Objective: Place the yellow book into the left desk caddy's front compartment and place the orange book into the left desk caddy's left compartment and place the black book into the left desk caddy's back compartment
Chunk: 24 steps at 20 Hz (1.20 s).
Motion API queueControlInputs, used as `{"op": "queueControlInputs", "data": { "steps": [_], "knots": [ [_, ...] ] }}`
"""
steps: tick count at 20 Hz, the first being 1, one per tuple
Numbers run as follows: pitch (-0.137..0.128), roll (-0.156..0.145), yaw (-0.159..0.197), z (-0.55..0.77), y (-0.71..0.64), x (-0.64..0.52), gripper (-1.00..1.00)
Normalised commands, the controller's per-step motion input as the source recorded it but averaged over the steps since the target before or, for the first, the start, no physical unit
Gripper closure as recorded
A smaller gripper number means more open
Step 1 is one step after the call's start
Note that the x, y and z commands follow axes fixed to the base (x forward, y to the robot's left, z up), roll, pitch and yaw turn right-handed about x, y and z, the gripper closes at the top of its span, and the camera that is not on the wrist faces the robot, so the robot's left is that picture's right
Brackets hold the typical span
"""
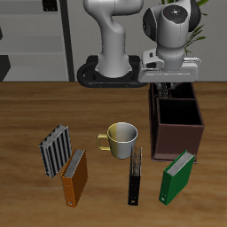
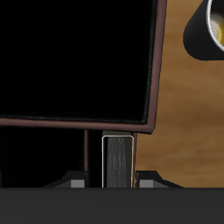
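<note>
With the pincer (image 1: 167, 87) open around the yellow book (image 2: 118, 162) standing in the left desk caddy (image 1: 177, 140) at centre right, we should lift the open pincer away.

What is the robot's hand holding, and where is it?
The gripper holds nothing; it is open around the upper end of the yellow book, which stands in the left desk caddy.
</note>
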Motion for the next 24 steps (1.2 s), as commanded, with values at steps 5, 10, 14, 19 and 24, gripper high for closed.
{"op": "queueControlInputs", "data": {
  "steps": [5,10,14,19,24],
  "knots": [
    [-0.003,-0.009,0.025,0.04,0.01,0.00,-1.00],
    [-0.039,-0.005,0.036,0.26,-0.03,0.02,-1.00],
    [-0.058,-0.015,0.060,0.31,-0.18,0.06,-1.00],
    [-0.009,-0.058,0.063,0.21,-0.43,0.18,-1.00],
    [-0.053,-0.050,0.073,0.25,-0.59,0.18,-1.00]
  ]
}}
